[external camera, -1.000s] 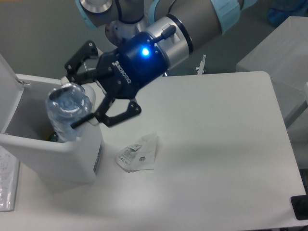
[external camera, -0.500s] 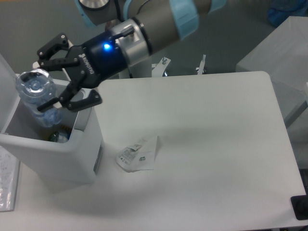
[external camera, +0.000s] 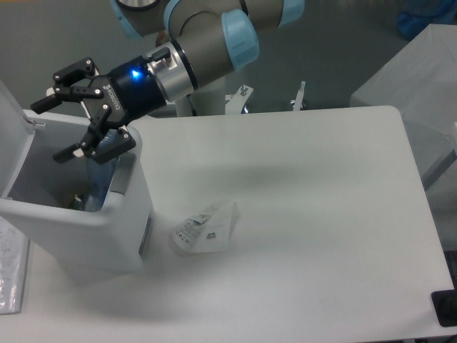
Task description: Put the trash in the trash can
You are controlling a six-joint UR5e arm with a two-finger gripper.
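Note:
My gripper [external camera: 52,128] hangs open and empty over the open top of the white trash can [external camera: 86,227] at the left of the table. The clear plastic bottle [external camera: 100,170] is out of the fingers and lies inside the can, leaning against its right inner wall, partly hidden by the rim. The can's lid [external camera: 13,136] stands open on the left. The crumpled white printed wrapper [external camera: 205,227] lies flat on the table just right of the can, well below and to the right of the gripper.
A clear packet [external camera: 11,275] lies at the left edge beside the can. A dark object [external camera: 445,307] sits at the table's front right corner. A grey box [external camera: 414,78] stands off the table's back right. Metal clamps [external camera: 299,96] are on the back edge.
The gripper carried the bottle leftward over the can and opened. The bottle has dropped from the fingers into the can. The wrapper has not moved.

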